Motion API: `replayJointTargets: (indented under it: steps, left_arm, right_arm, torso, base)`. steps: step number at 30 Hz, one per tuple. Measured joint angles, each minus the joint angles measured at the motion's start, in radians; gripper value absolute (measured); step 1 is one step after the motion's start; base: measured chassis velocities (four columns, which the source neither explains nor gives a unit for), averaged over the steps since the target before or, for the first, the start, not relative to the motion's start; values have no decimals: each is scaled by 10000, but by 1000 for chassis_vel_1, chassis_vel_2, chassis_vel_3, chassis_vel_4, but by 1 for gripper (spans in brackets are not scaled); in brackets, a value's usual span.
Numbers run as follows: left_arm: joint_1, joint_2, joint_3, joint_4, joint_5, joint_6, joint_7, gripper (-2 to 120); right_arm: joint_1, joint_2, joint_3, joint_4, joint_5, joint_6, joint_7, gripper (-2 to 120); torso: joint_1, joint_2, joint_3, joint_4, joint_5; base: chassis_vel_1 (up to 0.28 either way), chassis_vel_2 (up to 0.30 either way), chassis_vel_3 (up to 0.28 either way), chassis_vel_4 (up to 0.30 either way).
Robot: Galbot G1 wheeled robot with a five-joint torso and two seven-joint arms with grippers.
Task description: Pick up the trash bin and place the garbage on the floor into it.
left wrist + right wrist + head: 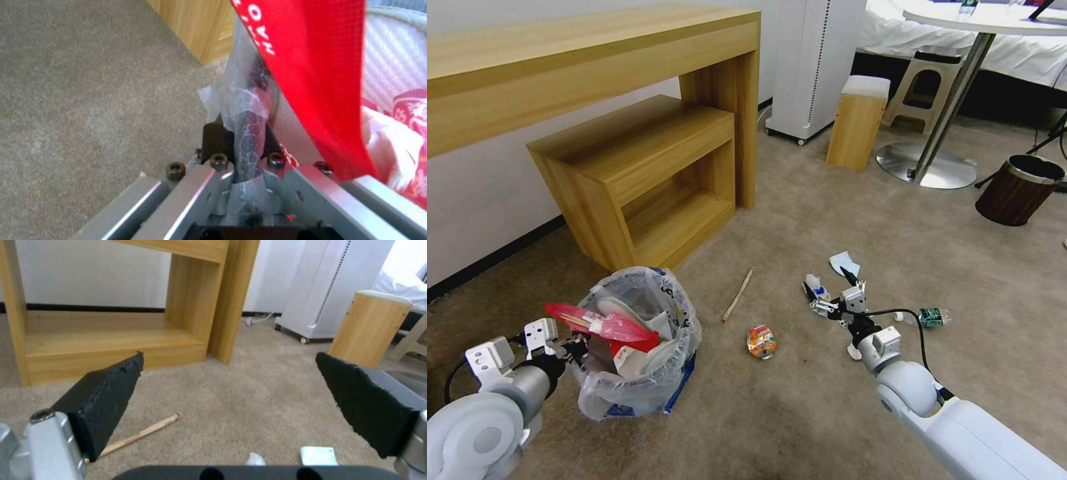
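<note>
The trash bin (647, 360), lined with a crinkled clear bag with blue print, stands on the carpet at the front left, holding a red wrapper (602, 325) and white items. My left gripper (570, 348) is shut on its bagged rim (247, 110), with the red wrapper (311, 76) draped beside it. My right gripper (828, 285) hangs open well above the floor, over a small white piece of garbage (818, 291); its black pads (106, 396) stand wide apart. Around it lie a pale blue paper (845, 263), a wooden stick (738, 294), a crushed orange can (761, 341) and a clear bottle (931, 317).
A wooden desk with a lower shelf unit (647, 167) stands close behind the bin. Farther back are a white appliance (814, 67), a small wooden stool (857, 120), a round table's metal foot (927, 163) and a brown wood-grain bin (1017, 189).
</note>
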State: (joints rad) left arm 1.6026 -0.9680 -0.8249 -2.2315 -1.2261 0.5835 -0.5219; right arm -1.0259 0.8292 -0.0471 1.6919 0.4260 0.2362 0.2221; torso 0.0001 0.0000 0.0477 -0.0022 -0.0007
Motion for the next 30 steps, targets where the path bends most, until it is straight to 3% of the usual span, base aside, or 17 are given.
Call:
replayJointTargets:
  steps: [30]
  left_arm:
    - [31, -44, -18, 146, 58, 3, 40, 0]
  right_arm:
    - [62, 59, -29, -262, -24, 64, -1, 97]
  torso:
    - [0, 0, 0, 0, -1]
  base:
    - [-37, 47, 41, -43]
